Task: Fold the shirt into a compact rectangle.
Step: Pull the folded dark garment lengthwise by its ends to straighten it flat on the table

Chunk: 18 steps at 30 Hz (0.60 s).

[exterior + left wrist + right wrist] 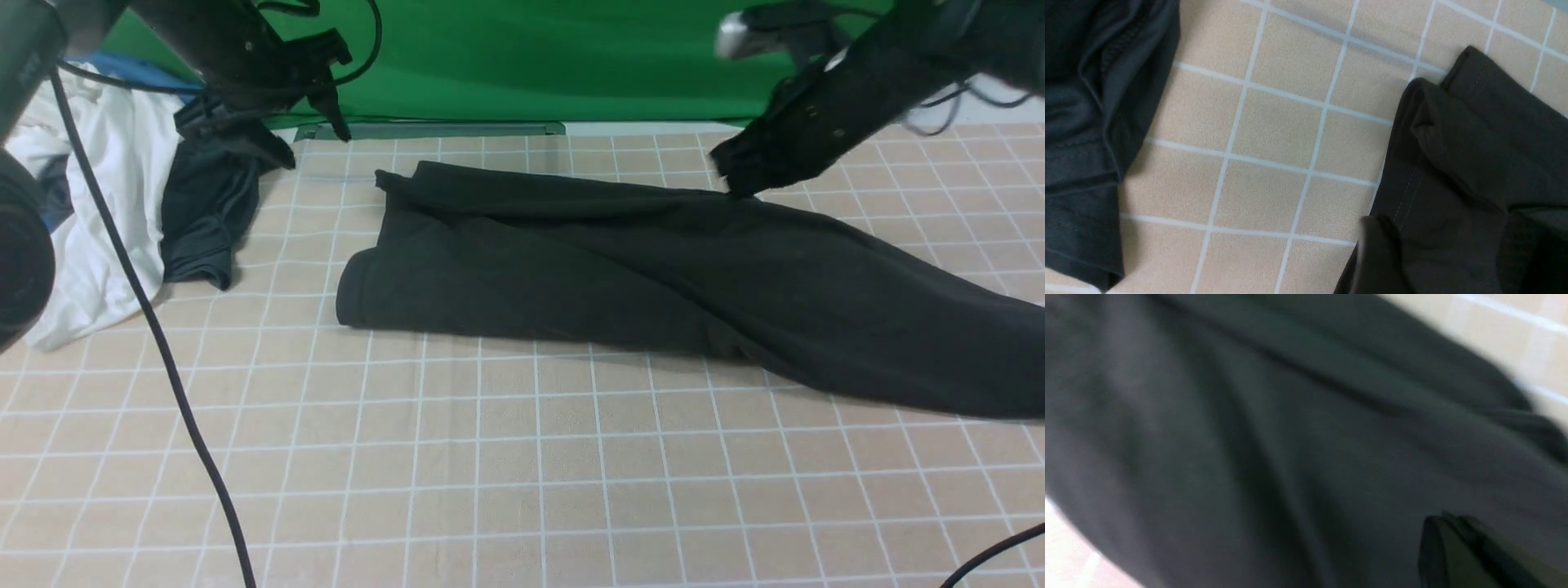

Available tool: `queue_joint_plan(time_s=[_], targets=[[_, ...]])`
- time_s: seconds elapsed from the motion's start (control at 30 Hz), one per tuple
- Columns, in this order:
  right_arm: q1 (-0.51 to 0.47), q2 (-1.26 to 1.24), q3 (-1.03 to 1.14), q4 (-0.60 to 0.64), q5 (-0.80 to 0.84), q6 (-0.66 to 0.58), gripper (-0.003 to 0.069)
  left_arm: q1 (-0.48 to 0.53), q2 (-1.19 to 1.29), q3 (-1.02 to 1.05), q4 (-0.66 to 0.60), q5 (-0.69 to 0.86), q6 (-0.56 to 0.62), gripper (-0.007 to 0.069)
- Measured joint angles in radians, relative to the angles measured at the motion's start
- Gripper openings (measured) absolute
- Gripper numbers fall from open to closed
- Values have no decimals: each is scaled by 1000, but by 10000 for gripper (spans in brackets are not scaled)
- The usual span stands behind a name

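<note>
A: Position of the shirt?

B: Centre of the gridded mat, lying flat. Stretches as a long band from 9 o'clock of centre out past the frame edge at 3 o'clock. Well apart from the dark grey garment and the white garment, both heaped at 9 to 10 o'clock.

A: Look of it?

B: Matte black, soft, limp. Doubled lengthwise, judging by the rounded edge at the 9 o'clock end. Shallow diagonal ridges running toward 4 o'clock. No print showing. Double row of stitching in the left wrist view, beside a small corner turned over on itself. Not yet a rectangle: too long, and wider and slacker toward 3 o'clock.

A: Left gripper?

B: Hanging at 11 o'clock, above the gap between shirt and grey garment. Jaws spread, nothing between them. Probably kept clear of the cloth to avoid dragging that end while working the other side.

A: Right gripper?

B: At 1 o'clock, tips touching the far edge of the shirt. Jaws pressed together. Pinching fabric or merely resting on it: cannot tell. Right wrist view blurred and filled with cloth. Likely set there to carry the long end over toward 9 o'clock.
</note>
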Motion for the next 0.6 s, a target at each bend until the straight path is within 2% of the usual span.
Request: queue_joint_plan(time_s=[0.07, 0.17, 0.27, 0.4, 0.6], targets=[[44, 42, -18, 10, -12, -5, 24, 0, 1, 0, -3, 1, 6, 166], [97, 125, -78, 19, -23, -10, 24, 0, 1, 0, -14, 2, 21, 42], [125, 221, -176, 24, -28, -13, 24, 0, 1, 0, -26, 3, 22, 13], [131, 331, -316, 24, -40, -13, 24, 0, 1, 0, -38, 3, 23, 13], [126, 456, -480, 13, -273, -17, 24, 0, 1, 0, -45, 3, 23, 15]])
